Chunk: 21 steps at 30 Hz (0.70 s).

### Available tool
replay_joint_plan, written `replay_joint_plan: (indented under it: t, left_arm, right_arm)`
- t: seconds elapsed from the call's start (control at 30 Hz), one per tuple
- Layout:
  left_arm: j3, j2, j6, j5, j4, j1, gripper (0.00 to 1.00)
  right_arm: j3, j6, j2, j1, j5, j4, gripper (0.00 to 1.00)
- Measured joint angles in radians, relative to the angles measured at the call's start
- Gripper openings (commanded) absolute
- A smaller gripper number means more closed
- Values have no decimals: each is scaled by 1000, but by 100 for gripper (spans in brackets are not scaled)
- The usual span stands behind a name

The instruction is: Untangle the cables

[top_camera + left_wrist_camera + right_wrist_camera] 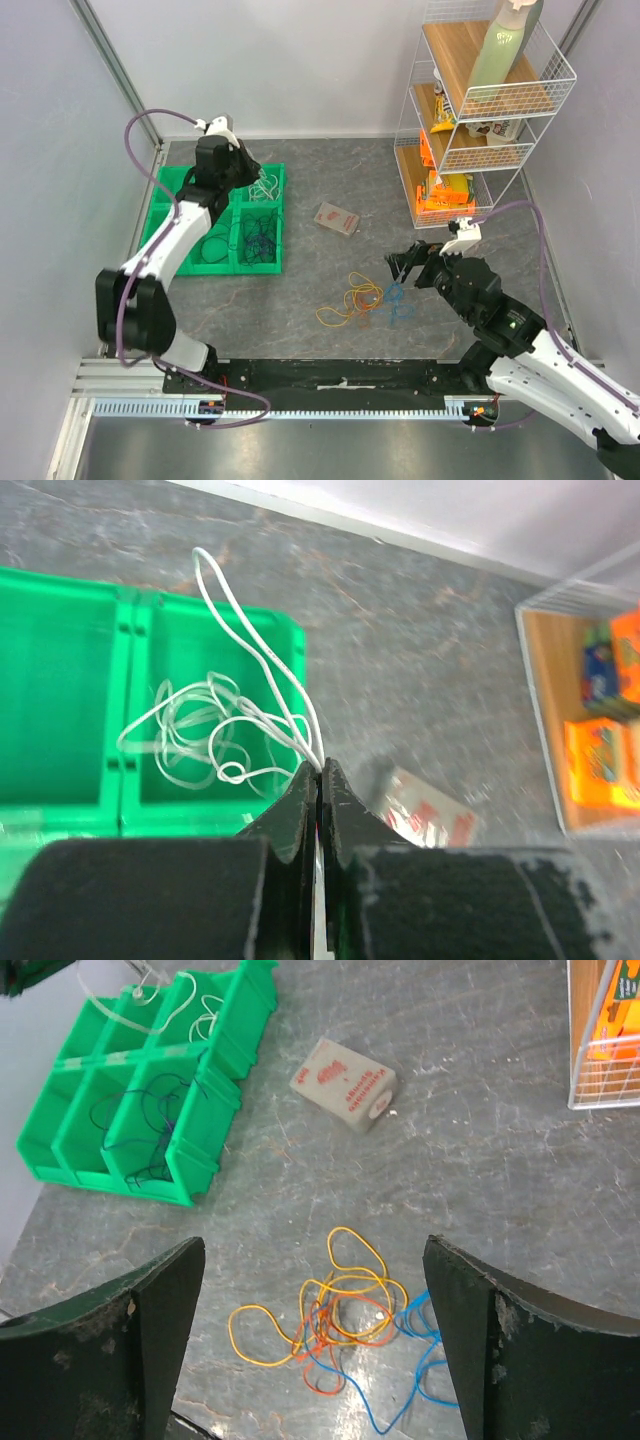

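Across the grey table (330, 190), far right, a white wire shelf rack (410, 130) was noted, stocked with packets and a bottle; no part in the task was judged for it

Far left, a green tray (283, 215) of several compartments was set. It was judged to be the sorting place, since colours were kept apart in it: a white bunch (265, 188) in a far compartment, dark purple cables (260, 235) in a nearer one

Left gripper (320, 780) was held above the tray's far end, jaws pressed together on a white cable (250, 650). That cable was seen rising in a tall loop out of the pinch, its other end lost in the white bunch below. It was judged to be held over that compartment so it could be lowered among its own kind

Right gripper (400, 265) was poised near the loose tangle (360, 300), jaws spread wide, nothing between them. The lower middle of the wrist view was taken up by the tangle, framed between the two fingers, touched by neither; a stance judged ready for the next pick

A small flat packet (336, 218) lay between tray and tangle, touching neither

In the tangle, yellow loops (350, 1260) were crossed with an orange-red loop (320, 1360) at the middle, and blue loops (425, 1350) trailed off on the right arm's side
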Motion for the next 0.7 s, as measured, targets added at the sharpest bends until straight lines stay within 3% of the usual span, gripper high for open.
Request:
replay_joint_plan:
  t: [0.27,0.7]
  left_arm:
    - [242,367,-11,89,1,111,2]
    - [253,481,-92,227,-74,125,2]
  right_arm:
    - [-20,5,-69,0,0,-56,97]
    - [-21,7,-4,0,0,-61,98]
